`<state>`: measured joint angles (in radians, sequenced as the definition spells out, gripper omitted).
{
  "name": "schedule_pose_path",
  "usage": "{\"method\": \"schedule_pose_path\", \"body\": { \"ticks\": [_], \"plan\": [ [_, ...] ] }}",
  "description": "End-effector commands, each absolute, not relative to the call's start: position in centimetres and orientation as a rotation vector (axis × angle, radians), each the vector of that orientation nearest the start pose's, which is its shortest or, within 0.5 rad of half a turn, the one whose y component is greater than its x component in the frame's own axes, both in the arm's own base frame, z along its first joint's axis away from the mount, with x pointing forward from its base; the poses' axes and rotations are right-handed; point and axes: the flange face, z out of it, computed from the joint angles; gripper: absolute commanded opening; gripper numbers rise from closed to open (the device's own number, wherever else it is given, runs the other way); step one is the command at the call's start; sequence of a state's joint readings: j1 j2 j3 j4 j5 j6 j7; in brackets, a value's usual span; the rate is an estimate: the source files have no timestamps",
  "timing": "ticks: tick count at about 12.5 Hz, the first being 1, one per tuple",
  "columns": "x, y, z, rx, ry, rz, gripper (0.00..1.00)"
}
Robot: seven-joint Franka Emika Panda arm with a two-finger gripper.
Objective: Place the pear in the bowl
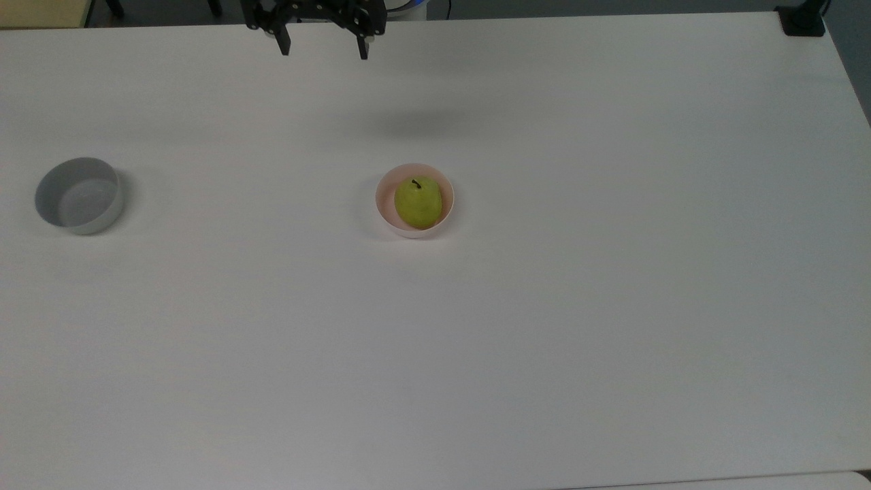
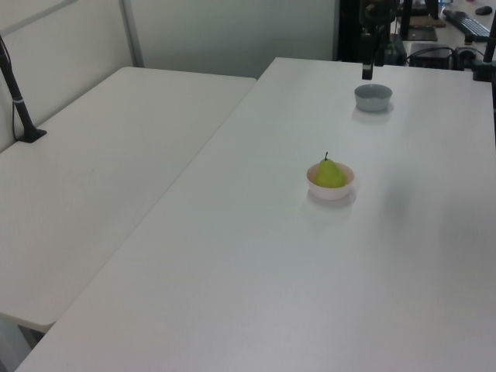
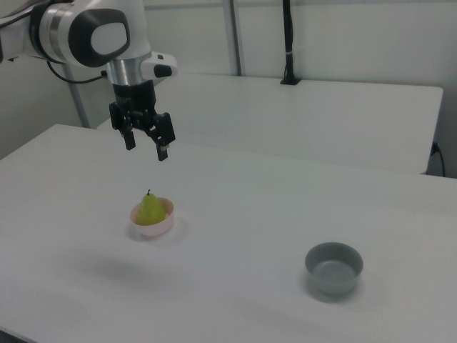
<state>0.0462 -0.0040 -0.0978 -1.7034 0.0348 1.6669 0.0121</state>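
The yellow-green pear (image 1: 418, 202) (image 2: 328, 174) (image 3: 149, 210) sits upright inside the pale pink bowl (image 1: 445, 214) (image 2: 332, 192) (image 3: 158, 229), its dark stem pointing up. My gripper (image 1: 320, 50) (image 2: 366, 71) (image 3: 146, 146) hangs open and empty high above the table. It is well clear of the bowl, toward the top view's upper left. Its two black fingers are spread wide with nothing between them.
A grey straight-sided bowl (image 1: 80, 195) (image 2: 373, 97) (image 3: 333, 269) stands empty at the top view's left. A second white table (image 2: 101, 170) (image 3: 300, 114) runs alongside. A black pole clamp (image 2: 19, 101) stands on that second table.
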Motion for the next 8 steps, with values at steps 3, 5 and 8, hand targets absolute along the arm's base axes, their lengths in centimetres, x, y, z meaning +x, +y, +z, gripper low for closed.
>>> {"method": "schedule_pose_path", "body": {
  "ticks": [3,5,8],
  "plan": [
    [53.8,-6.2,60.2,-3.095,0.096,0.009,1.00],
    [53.7,-7.6,61.3,-3.098,-0.061,-0.031,1.00],
    [53.9,-9.7,62.0,-3.101,-0.215,-0.111,1.00]
  ]
}}
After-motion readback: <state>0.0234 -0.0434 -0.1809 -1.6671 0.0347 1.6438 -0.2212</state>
